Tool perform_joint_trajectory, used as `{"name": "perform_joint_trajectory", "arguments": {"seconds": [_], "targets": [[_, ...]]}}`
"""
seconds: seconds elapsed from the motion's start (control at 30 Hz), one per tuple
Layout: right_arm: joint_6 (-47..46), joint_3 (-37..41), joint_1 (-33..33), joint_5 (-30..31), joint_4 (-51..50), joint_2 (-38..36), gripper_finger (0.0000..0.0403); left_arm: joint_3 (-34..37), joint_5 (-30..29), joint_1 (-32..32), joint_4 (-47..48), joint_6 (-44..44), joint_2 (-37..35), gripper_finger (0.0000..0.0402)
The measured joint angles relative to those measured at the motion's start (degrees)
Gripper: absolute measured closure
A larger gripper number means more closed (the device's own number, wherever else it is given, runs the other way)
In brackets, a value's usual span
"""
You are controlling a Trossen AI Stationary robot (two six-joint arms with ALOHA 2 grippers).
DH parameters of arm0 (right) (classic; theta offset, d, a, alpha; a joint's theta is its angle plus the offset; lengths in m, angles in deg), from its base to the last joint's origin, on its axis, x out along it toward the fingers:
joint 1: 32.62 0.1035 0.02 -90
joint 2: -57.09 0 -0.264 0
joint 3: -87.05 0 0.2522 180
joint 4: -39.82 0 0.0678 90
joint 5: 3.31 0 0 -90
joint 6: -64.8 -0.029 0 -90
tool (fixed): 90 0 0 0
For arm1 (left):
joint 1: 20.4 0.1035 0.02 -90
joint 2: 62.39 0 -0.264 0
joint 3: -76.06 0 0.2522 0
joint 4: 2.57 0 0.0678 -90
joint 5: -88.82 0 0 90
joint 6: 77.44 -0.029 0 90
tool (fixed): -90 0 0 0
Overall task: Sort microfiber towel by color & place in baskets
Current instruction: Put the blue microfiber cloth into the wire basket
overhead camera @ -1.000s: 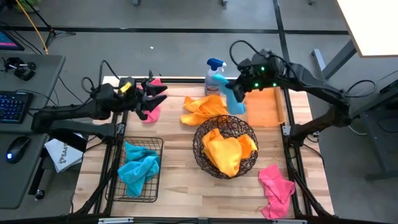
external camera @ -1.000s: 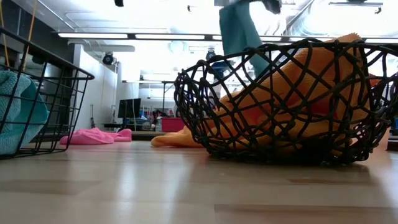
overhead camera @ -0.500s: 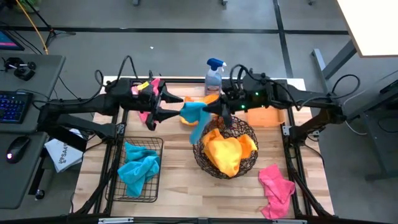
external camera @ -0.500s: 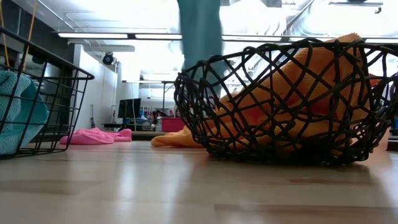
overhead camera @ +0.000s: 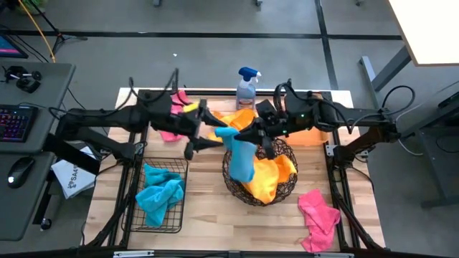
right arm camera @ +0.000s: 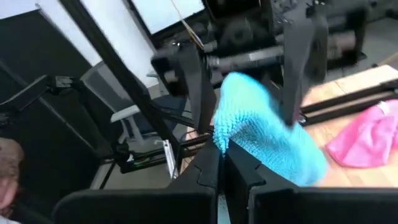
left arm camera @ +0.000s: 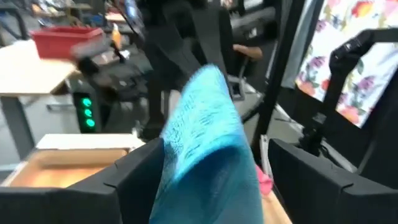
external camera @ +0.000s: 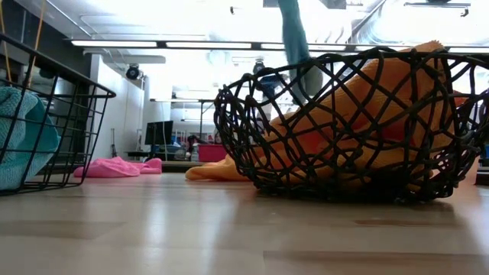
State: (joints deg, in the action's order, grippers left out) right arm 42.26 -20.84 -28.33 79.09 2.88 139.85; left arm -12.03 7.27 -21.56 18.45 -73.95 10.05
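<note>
Overhead, the right gripper [overhead camera: 247, 134] pinches a teal cloth [overhead camera: 240, 158] above the round basket [overhead camera: 283, 188]; the left gripper [overhead camera: 208, 132], seemingly spread wide, flanks it.

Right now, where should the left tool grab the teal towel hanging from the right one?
Probably the bunched top of the teal towel, just below the right tool's pinch, coming in level from the left arm's side. The left tool is open with the cloth between its fingers; the tail hangs limp over the round basket.
</note>
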Motion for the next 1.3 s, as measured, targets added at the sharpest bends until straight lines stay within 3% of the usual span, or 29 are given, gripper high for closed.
{"name": "perform_joint_trajectory", "arguments": {"seconds": [0.3,0.4,0.5,0.6,0.67,0.8,0.9,0.97,1.07,1.17,1.3], "targets": [[3.22,0.0,0.57,-5.15,5.38,-0.02,0.0403,-5.52,-0.2,-2.08,-3.58,2.1,9.45,0.0122],[3.54,0.0,1.24,-5.78,6.03,-0.05,0.0403,-6.62,-0.2,-2.07,-4.88,3.41,12.08,0.0142],[3.5,0.0,1.94,-5.92,5.94,-0.02,0.0403,-7.17,-0.17,-2.07,-5.05,5.16,13.15,0.0214],[3.55,0.0,2.21,-5.79,5.88,-0.02,0.0399,-7.23,0.01,-2.1,-2.92,7.31,12.84,0.0343],[4.22,0.07,2.18,-5.51,5.06,-0.31,0.0385,-7.23,-0.06,-2.29,1.54,8.49,11.55,0.0381],[6.78,0.13,2.09,-4.59,0.67,-2.51,0.0328,-7.33,-5.2,-4.16,17.55,9.67,7.29,0.0395],[10.02,0.05,2.5,0.09,-5.34,-5.73,0.0276,-7.16,-9.64,-6.77,31.68,14.39,3.71,0.0397],[10.96,-0.03,2.85,2.85,-9.42,-7.5,0.0244,-7.14,-10.19,-9.34,39.87,20.54,1.12,0.0398],[10.13,-0.02,2.99,4.5,-15.99,-9.8,0.021,-7.76,-9.3,-15.56,44.13,31.3,-2.44,0.0399],[8.3,-0.02,2.99,4.76,-21.04,-11.87,0.0198,-10.95,-10.37,-23.27,47.03,40.89,-4.61,0.04],[7.58,-0.02,2.99,7.21,-25.05,-12.47,0.0197,-15.33,-16.1,-32.54,59.92,53.52,-5.18,0.04]]}}
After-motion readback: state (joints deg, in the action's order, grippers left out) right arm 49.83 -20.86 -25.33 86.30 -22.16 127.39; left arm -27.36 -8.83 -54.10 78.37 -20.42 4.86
